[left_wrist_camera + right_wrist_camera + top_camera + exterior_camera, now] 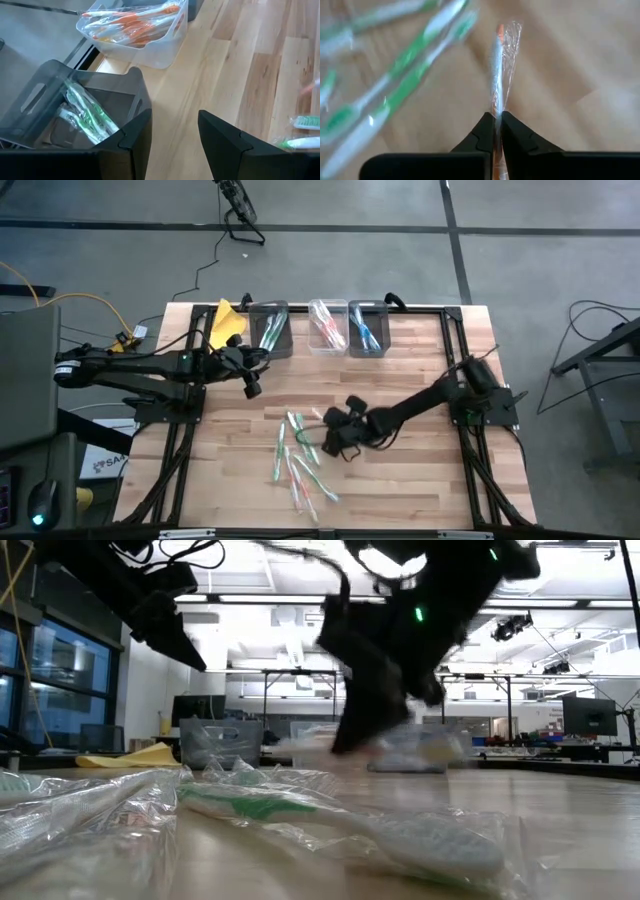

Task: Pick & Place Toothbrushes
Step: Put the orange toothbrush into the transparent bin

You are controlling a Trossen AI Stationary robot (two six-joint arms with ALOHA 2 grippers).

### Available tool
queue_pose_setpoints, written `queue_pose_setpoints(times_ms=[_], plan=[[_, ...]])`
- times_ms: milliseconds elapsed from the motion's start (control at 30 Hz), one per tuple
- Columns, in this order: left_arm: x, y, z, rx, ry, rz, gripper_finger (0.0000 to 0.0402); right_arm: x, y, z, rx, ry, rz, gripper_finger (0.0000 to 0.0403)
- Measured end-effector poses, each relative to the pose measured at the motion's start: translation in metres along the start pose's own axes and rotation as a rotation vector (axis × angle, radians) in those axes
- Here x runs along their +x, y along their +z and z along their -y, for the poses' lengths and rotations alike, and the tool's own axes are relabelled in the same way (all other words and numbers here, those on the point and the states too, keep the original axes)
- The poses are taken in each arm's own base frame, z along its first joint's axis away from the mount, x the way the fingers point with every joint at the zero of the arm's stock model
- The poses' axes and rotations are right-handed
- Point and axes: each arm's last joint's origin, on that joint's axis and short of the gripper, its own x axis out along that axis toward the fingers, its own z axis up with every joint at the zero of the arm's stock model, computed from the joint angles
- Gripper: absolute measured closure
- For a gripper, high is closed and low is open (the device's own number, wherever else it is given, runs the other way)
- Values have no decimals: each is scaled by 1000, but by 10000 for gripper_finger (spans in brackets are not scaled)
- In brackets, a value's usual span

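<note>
Several green-and-white wrapped toothbrushes (298,458) lie loose on the table's near middle; one lies close in the low view (330,820). My right gripper (497,122) is beside that pile (335,435), shut on a wrapped orange-tipped toothbrush (499,65). My left gripper (172,132) is open and empty, above the table near the grey bin (75,110) that holds green brushes. Three bins stand along the far edge: green brushes (270,330), orange ones (327,325), blue ones (366,330). My right gripper pinches the wrapped orange-tipped toothbrush between its two fingertips, on the shaft (496,107) with its clear wrapper. The brush runs along the fingers and sticks out ahead of them, its orange tip (500,30) foremost. It looks lifted off the wood.
A yellow cloth (224,320) lies at the table's far left corner. The clear bin of orange brushes (135,30) stands next to the grey one. Bare wood lies to the right of the pile and along the near edge (430,480).
</note>
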Motion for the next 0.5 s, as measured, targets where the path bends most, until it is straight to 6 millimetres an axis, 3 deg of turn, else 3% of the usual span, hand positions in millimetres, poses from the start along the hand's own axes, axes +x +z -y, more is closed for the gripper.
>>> queue_pose_setpoints(times_ms=[300,500], plan=[[0,0,0,1,0,-2,248,-38,78,66,14,-84,163,395],[0,0,0,1,-5,-1,248,-29,120,122,38,-158,259,395]])
